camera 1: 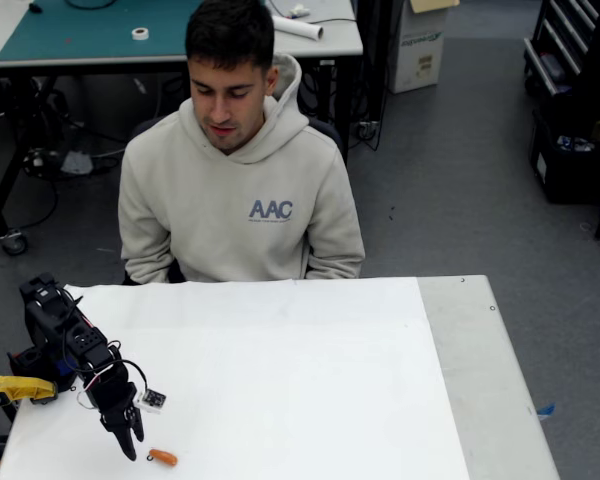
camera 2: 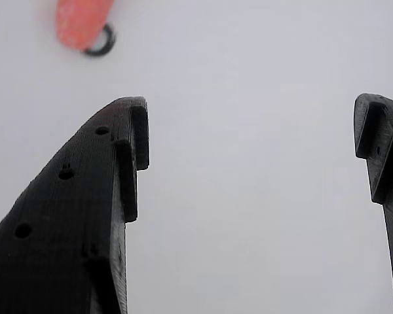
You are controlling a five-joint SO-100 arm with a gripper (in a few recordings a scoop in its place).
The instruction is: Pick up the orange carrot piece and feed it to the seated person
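My claw [camera 2: 249, 144] is part open with nothing in it; in the wrist view only bare white sheet lies between the two black fingers [camera 2: 85, 216]. In the fixed view the claw [camera 1: 128, 432] hangs low over the sheet [camera 1: 310, 380] near the table's front left corner, tips pointing down.

The carrot [camera 2: 82, 23] is not between my fingers. In the wrist view it sits beyond the left fingertip and off to that side, with a small dark ring touching its end. In the fixed view the carrot [camera 1: 162, 458] lies flat just right of my tips.

The risk, as I judge it: if I close from here I pinch nothing, or my left finger knocks the piece and rolls it toward the near edge. It is small and rounded, so an off-centre squeeze could squirt it out. I would need to shift over it first.

The man [camera 1: 238, 170] sits across the table, well apart, so a weak hold could drop the piece on the way.
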